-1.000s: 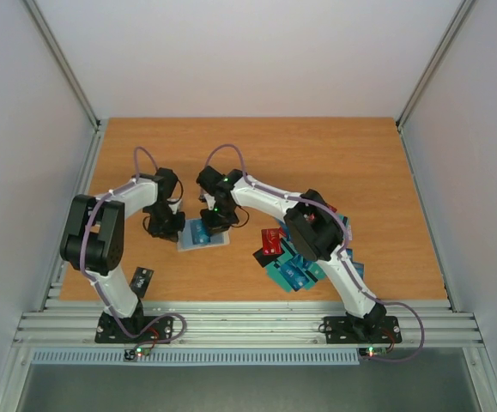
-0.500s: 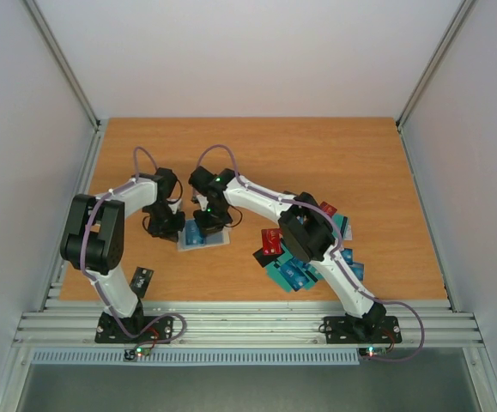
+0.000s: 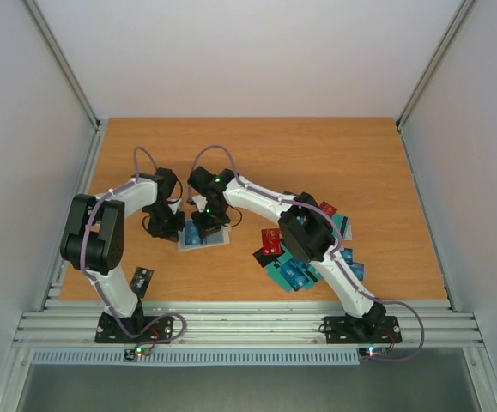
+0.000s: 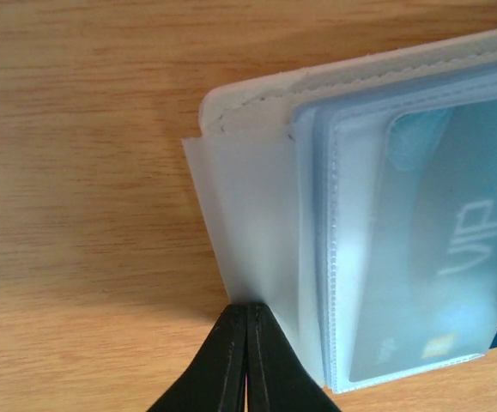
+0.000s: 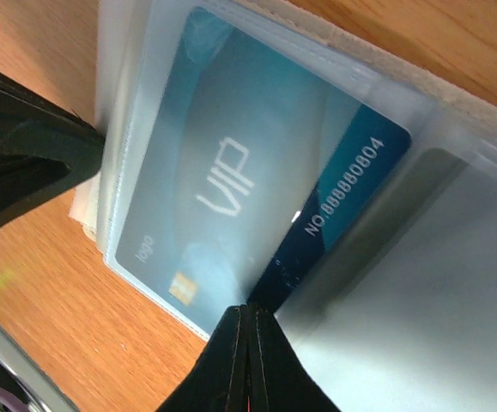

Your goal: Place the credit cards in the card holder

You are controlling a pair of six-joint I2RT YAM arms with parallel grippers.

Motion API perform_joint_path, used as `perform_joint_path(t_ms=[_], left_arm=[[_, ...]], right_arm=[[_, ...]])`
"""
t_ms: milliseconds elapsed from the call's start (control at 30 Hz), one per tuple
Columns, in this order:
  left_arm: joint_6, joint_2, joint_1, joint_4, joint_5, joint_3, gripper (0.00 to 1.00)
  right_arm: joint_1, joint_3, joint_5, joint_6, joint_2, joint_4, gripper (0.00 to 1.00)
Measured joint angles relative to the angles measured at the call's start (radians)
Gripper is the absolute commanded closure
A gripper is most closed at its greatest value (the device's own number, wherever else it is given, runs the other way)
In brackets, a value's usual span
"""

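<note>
Two shut grippers meet at an open cream-beige card holder lying on the wooden table.
The left gripper, its black fingers pressed together, touches its tips to the edge of a frosted clear plastic sleeve. The right gripper, fingers likewise together, sets its tips against a teal VIP card lying partly inside a sleeve. Loose teal, blue and red cards lie in a pile well to the right.

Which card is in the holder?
The teal VIP card, most of it slid into the holder; most other cards lie loose in a pile to the right.
</note>
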Motion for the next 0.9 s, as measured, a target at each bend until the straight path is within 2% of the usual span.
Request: perform_joint_path(t_ms=[367,900], left_arm=[[0.000,0.000,0.000,0.000,0.001,0.000,0.95],[0.004,0.002,-0.002,0.013,0.038,0.000,0.95]], right_arm=[[-0.029,-0.012,0.093,0.010,-0.029,-0.023,0.98],[-0.035,0.199,0.130,0.039,0.109,-0.096,0.99]])
